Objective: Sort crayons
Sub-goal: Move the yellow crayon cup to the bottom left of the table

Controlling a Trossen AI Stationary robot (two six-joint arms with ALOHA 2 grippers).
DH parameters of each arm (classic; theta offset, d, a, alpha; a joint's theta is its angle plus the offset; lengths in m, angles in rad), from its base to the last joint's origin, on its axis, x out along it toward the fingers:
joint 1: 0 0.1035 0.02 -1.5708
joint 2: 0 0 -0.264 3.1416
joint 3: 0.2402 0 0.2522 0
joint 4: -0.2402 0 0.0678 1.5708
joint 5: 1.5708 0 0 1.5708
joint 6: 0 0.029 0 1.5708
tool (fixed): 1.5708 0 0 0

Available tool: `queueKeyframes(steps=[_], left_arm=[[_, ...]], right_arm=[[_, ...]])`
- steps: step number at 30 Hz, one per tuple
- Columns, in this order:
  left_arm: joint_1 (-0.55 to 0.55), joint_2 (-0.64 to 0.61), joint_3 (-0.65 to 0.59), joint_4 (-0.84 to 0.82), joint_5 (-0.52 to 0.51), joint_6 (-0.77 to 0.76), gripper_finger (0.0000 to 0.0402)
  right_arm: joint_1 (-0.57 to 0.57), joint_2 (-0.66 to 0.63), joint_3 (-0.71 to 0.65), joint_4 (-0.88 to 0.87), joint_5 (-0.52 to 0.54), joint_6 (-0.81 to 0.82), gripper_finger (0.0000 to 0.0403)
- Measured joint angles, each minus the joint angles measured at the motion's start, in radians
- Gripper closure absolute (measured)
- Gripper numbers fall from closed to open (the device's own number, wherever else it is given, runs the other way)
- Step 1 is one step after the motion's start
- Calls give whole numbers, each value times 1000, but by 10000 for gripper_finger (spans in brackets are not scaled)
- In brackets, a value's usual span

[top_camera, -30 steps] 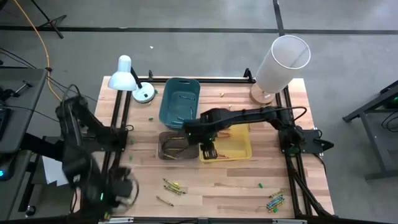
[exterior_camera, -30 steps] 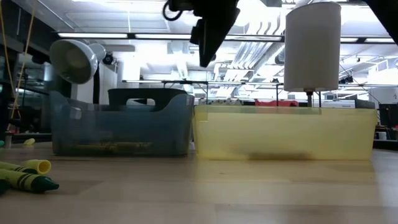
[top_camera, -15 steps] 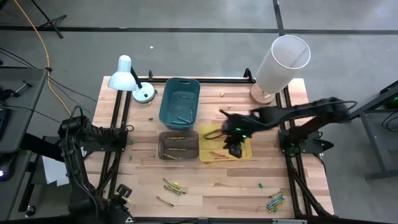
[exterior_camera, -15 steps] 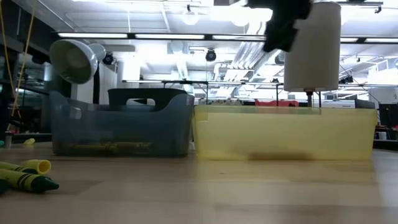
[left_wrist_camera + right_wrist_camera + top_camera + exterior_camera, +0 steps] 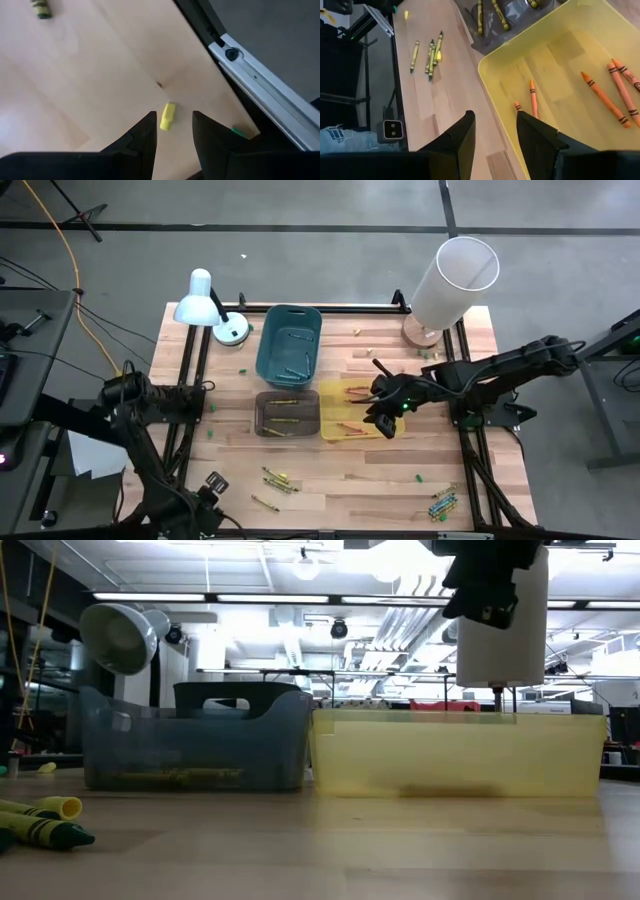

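Orange crayons lie in the yellow bin. Yellow and green crayons lie in the grey bin. More crayons lie loose on the table, and blue ones lie near the near right corner. My right gripper is open and empty above the yellow bin; it also shows in the low view. My left gripper is open and empty near the table's near left corner, above a small yellow bit.
A teal bin stands behind the grey bin. A white desk lamp is at the far left and a tall white cylinder at the far right. Small green bits lie about. The table edge rail runs close to my left gripper.
My right gripper has gone toward the table's right edge, from the seam between the grey and yellow bins to a place over the yellow bin. My left arm has swung and changed its pose at the table's near left corner.
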Motion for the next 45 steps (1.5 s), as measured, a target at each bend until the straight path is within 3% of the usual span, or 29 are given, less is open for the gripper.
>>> queueKeyframes(steps=[6,15,22,37,45], left_arm=[[12,0,-57,76,71,33,289],[26,0,-138,98,88,62,289],[27,1,-144,173,91,63,289],[25,65,-141,171,92,43,290],[26,67,-142,164,87,41,359]], right_arm=[[0,0,0,0,23,-9,265],[0,0,0,0,51,-26,265],[0,0,0,-1,51,-30,265],[0,1,0,-1,72,-45,265],[0,1,0,-1,72,-45,265]])
